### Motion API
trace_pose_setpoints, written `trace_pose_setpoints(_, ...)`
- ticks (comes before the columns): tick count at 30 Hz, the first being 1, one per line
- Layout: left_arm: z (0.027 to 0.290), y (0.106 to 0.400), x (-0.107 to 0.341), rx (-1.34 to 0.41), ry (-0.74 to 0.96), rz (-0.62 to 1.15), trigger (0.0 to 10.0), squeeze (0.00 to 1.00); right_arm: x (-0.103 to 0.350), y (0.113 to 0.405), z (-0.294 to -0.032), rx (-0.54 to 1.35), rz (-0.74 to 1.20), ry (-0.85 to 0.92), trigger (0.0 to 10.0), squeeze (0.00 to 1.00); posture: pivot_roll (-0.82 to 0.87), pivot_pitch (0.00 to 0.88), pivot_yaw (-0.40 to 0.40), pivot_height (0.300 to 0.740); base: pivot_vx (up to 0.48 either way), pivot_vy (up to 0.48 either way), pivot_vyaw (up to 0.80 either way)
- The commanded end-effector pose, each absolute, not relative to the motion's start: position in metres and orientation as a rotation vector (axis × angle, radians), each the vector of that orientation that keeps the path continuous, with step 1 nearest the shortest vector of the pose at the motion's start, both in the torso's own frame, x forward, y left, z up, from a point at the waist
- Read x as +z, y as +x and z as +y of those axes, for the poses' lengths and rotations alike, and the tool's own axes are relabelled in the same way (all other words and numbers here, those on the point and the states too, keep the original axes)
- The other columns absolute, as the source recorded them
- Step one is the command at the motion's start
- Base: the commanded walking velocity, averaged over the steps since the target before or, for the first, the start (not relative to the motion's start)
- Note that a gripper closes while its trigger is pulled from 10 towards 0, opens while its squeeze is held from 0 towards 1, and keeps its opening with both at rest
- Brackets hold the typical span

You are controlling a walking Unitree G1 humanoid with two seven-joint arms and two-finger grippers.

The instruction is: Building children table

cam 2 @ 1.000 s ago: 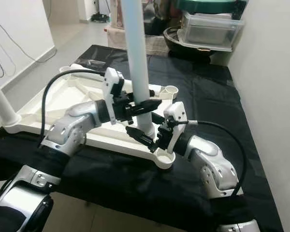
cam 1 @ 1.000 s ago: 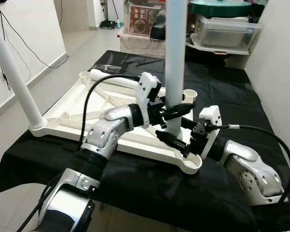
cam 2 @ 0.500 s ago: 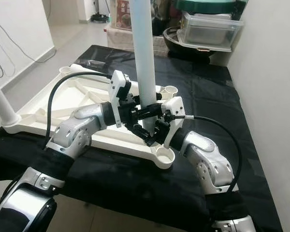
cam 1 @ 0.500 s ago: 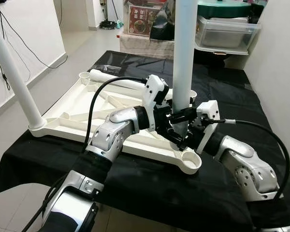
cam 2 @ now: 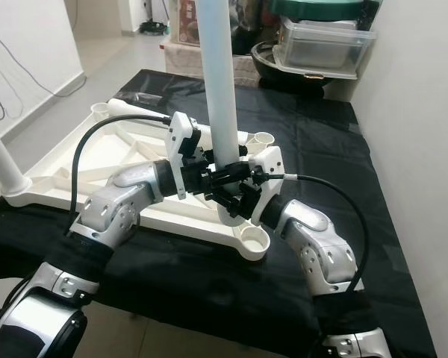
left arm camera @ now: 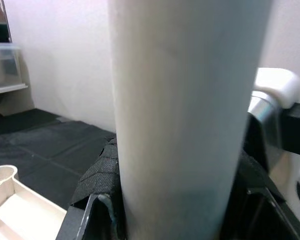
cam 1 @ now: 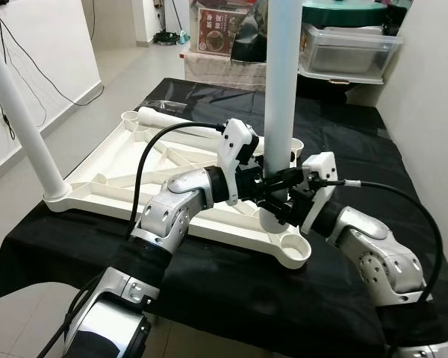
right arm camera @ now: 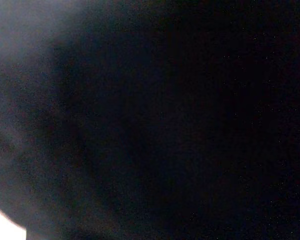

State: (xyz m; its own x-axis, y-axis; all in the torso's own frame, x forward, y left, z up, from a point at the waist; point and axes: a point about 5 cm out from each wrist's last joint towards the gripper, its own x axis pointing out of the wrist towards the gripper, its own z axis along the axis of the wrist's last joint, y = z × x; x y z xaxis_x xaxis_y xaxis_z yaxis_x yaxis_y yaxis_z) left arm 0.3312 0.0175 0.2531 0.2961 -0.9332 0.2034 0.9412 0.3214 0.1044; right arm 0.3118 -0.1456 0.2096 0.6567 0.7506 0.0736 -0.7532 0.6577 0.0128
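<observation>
Both grippers have closed in on the upright white table leg [cam 1: 280, 89] since a second ago, when their fingers were spread on either side of its base; the leg itself has shifted slightly toward the robot's right. Largest in view is the black-covered table [cam 1: 358, 142], and on it lies the white tabletop [cam 1: 104, 175], upside down, its ribbed underside up. At the tabletop's near right corner an open socket [cam 1: 295, 251] sits just in front of the upright leg, whose foot is held in the air above the tabletop. Another leg [cam 1: 19, 112] stands in the tabletop's near left corner, and a third leg [cam 1: 181, 124] lies flat along its far edge. The left gripper [cam 1: 272, 183] clamps the upright leg low down from the left, fingers narrow around it; the left wrist view has the leg [left arm camera: 185, 115] right up against the camera. The right gripper [cam 1: 287, 203] presses in at the same leg from the right, but whether its fingers grip it I cannot tell.
</observation>
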Motion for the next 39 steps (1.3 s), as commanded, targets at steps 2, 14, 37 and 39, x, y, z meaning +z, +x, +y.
trace_pose_setpoints(2, 0.013, 0.327, 0.245, -1.29, -0.039, -0.218, 10.0, 0.0, 0.222, 0.316, -0.157, 0.786, -0.119, 0.062, 0.0, 0.0, 0.08, 0.02, -0.067, 0.74, 0.0, 0.0, 0.0)
trace_pose_setpoints(14, 0.01, 0.327, 0.241, -1.274, -0.03, -0.199, 10.0, 0.0, 0.223, 0.316, -0.158, 0.772, -0.126, 0.056, 0.0, 0.0, 0.07, 0.013, -0.068, 0.74, 0.0, 0.0, 0.0)
trace_pose_setpoints(37, 0.027, 0.343, 0.273, -1.045, -0.032, -0.36, 10.0, 0.0, 0.225, 0.332, -0.188, 0.559, -0.153, 0.042, 0.0, 0.0, 0.07, 0.01, -0.068, 0.74, 0.0, 0.0, 0.0)
trace_pose_setpoints(39, 0.027, 0.343, 0.273, -1.045, -0.032, -0.36, 10.0, 0.0, 0.225, 0.332, -0.188, 0.559, -0.153, 0.042, 0.0, 0.0, 0.07, 0.01, -0.068, 0.74, 0.0, 0.0, 0.0)
